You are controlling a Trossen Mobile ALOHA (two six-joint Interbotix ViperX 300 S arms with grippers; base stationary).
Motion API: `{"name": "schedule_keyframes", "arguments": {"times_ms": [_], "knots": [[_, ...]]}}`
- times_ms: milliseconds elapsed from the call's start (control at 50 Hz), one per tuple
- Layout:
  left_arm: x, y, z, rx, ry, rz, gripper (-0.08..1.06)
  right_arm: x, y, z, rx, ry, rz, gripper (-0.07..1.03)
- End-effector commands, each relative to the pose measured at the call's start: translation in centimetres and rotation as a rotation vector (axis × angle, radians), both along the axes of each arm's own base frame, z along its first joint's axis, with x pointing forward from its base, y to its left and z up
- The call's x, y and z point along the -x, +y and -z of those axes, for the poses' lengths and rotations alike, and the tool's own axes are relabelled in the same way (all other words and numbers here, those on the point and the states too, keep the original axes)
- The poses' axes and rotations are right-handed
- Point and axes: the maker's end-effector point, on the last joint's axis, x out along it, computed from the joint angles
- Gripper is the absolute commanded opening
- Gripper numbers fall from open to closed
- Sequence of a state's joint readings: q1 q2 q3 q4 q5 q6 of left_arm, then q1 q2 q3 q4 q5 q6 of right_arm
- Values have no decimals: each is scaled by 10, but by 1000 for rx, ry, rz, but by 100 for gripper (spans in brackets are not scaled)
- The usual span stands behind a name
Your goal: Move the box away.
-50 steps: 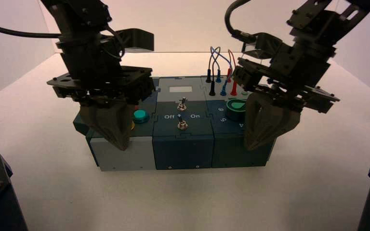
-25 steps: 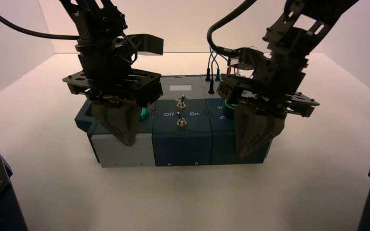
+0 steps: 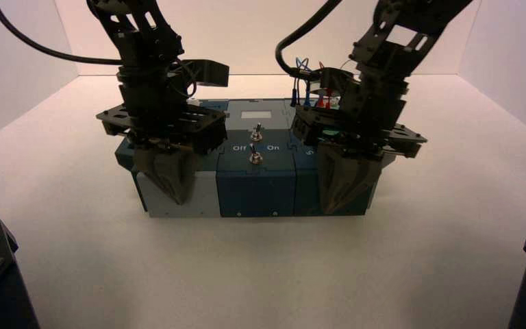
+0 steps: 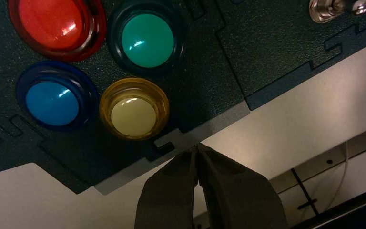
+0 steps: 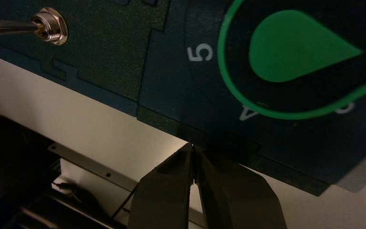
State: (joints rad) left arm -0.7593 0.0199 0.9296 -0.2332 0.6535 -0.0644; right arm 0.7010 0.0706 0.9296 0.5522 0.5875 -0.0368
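Left gripper (image 3: pixel 179 200) first: it hangs at the near face of the box (image 3: pixel 257 194), in front of the light grey panel (image 3: pixel 204 194) at that face's left end. Its two fingers meet at the tips, with nothing between them. Just beyond it, on the top, the left wrist view shows a cluster of four round buttons: red (image 4: pixel 55 21), green (image 4: pixel 147 40), blue (image 4: pixel 52 103) and yellow (image 4: pixel 133 116). Whether the tips actually touch the panel cannot be told.

Between the arms, the middle of the box bears two metal toggle switches (image 3: pixel 256 157), one behind the other, with "Off" and "On" lettered beside them. The box itself sits on the white table (image 3: pixel 260 274), its near face roughly square to the robot.

Right gripper (image 3: pixel 327 208) is at the dark panel toward the right end of the same face, fingers likewise together and holding nothing. Close by on top is the green dial (image 5: pixel 290 47), and behind that arm stand plugged wires (image 3: pixel 307 89).

The step in hand looks like a two-armed push: closed tips used as blunt pushers, one toward each end of the face. The next move calls for both arms to press away from the robot at an even pace, staying low on the face and clear of the controls. If one side leads, the box will probably swing round.
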Motion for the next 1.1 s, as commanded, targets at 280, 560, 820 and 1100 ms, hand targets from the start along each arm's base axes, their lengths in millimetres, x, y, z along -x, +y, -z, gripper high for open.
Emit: {"name": "schedule_keyframes", "arguments": {"times_ms": [280, 560, 820, 1100], "knots": [[-56, -6, -14, 60, -85, -17, -3, -54, -8, -2, 13, -68, 30, -2], [-83, -5, -11, 64, -98, -39, -3, -76, -5, -6, 16, -86, 19, -2], [-100, -5, -18, 75, -132, -44, -3, -86, -5, 1, 38, -96, -8, -2], [-90, 1, -91, 190, -296, -60, -3, -75, -12, -31, -6, -172, -6, -2]]}}
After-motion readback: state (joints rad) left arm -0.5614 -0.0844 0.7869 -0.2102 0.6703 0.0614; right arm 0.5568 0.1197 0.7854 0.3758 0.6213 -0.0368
